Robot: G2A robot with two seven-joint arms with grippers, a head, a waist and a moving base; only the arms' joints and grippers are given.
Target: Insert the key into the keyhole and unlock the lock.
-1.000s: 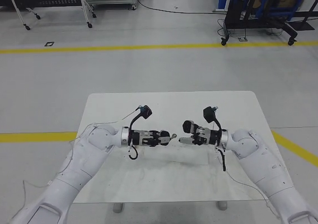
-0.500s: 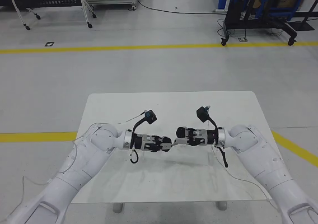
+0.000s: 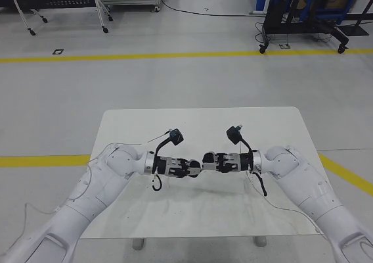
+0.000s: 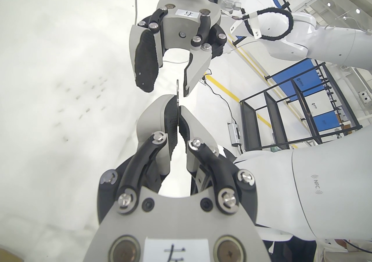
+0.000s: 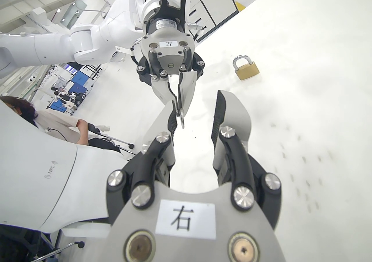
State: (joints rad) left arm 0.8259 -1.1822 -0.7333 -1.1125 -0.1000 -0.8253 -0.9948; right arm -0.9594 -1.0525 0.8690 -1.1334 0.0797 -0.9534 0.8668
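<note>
Above the middle of the white table, my two grippers meet tip to tip. My left gripper is shut on a thin metal key, whose ringed end sticks out past the fingertips. My right gripper is open, its fingers on either side of that free end without clamping it. One right finger pad is close beside the key. A brass padlock with a steel shackle lies flat on the table beyond the grippers, apart from both.
The tabletop carries small dark scuff marks. Yellow floor lines and wheeled racks lie beyond the table.
Both arms have moved toward each other over the table's middle. The gap between the grippers has closed, and the right gripper's open fingers now straddle the key end held by the left.
</note>
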